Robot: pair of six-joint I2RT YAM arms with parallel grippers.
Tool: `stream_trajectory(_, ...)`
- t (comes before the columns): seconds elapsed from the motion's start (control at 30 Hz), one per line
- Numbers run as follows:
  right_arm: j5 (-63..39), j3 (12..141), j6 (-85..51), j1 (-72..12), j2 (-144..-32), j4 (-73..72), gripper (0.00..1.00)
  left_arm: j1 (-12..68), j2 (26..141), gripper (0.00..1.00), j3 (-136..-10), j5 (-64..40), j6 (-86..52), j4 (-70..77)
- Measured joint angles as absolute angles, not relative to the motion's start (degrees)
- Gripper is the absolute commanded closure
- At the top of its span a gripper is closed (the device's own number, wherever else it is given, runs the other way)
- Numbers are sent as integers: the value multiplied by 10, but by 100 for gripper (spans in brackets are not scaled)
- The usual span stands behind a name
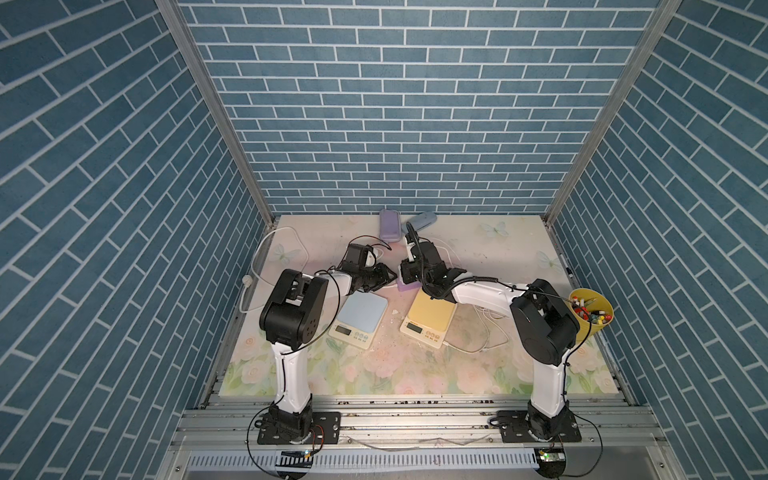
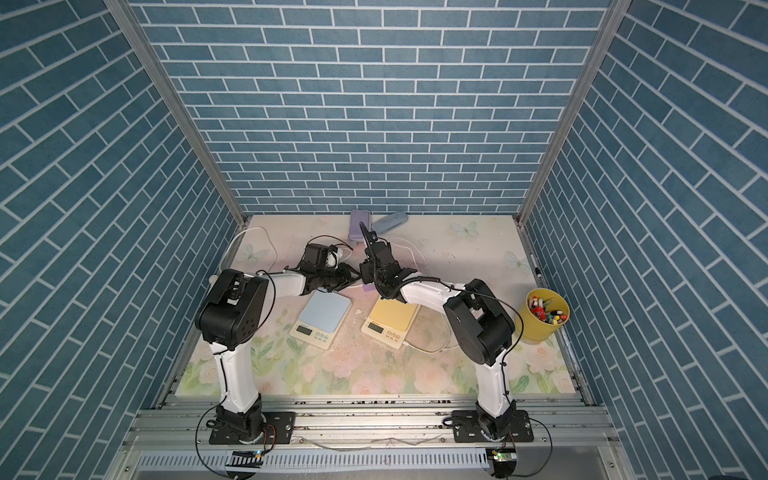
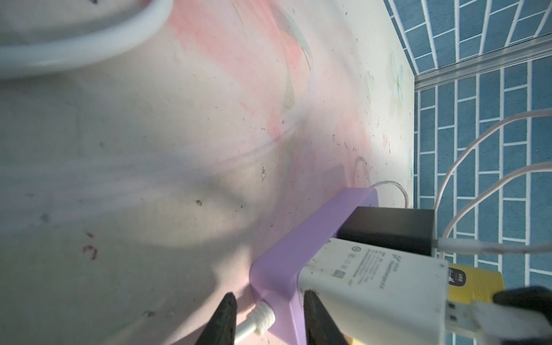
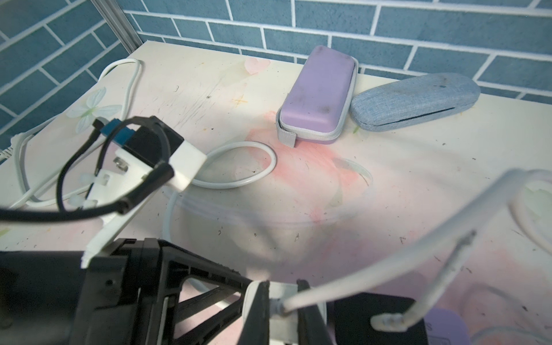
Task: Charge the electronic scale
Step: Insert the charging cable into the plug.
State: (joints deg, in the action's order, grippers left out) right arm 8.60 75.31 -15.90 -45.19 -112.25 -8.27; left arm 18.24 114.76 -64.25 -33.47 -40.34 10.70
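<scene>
Right tool pinches white cable plug toward charger; left tool straddles purple power strip, likely steadying it, grip unclear.

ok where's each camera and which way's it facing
Top views: overhead at the robot's end, looking down at the table, blue scale and yellow scale; left arm and right arm show whole.
Left wrist: on the left arm, facing the purple power strip and white charger; left gripper shows.
Right wrist: on the right arm, facing the back wall and purple case; right gripper shows, shut on the USB plug.
Shared: both wrist views show the black charger.
</scene>
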Motion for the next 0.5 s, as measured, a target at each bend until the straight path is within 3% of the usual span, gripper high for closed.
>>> stream_trajectory(0.5, 83, 803, -132, -450, -1156, -37, 100, 182, 1148, 60, -642, -338, -403, 117)
